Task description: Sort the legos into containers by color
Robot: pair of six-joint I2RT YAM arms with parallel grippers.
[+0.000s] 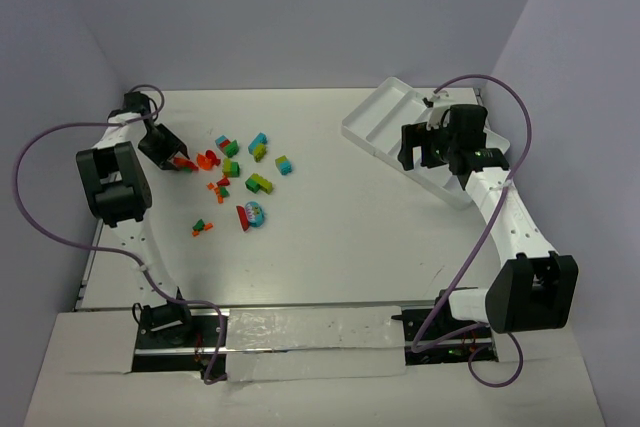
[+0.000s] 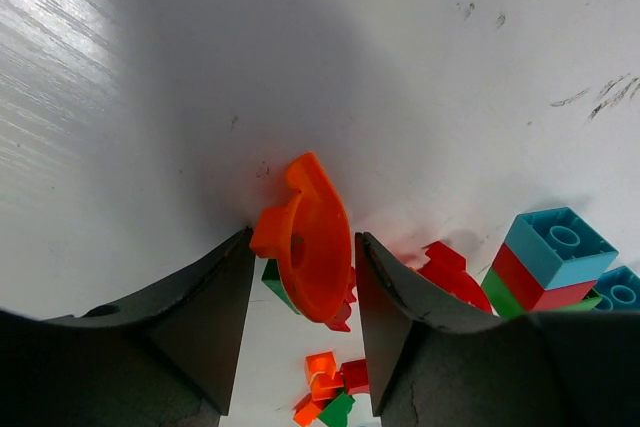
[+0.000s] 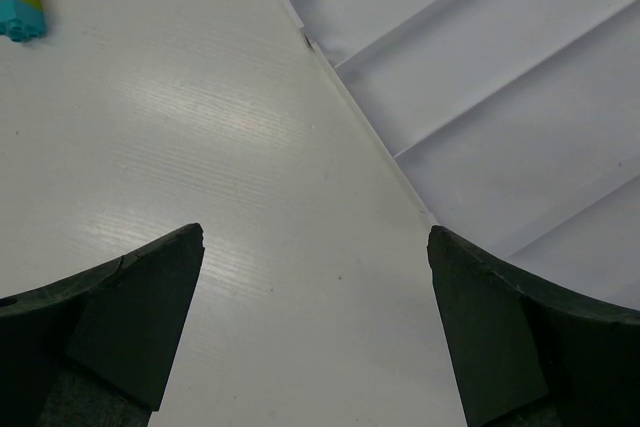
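White table point(image 1: 350, 247): left pincer point(image 2: 302, 235) straddles one orange lego point(image 2: 318, 252), grip unclear; right pincer point(image 3: 315, 232) agape.

left end effector point(image 1: 184, 161) at orange lego point(image 1: 207, 158) | right end effector point(image 1: 410, 153) over tray point(image 1: 381, 113)

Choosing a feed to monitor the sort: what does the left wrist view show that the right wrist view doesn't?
Left wrist only: an orange piece inside the left gripper, grip unclear, beside red, green and cyan legos. Right wrist only: the white tray with its compartments, a yellow-green-and-cyan brick, the right gripper wide open. Both: the white table and dark fingers.
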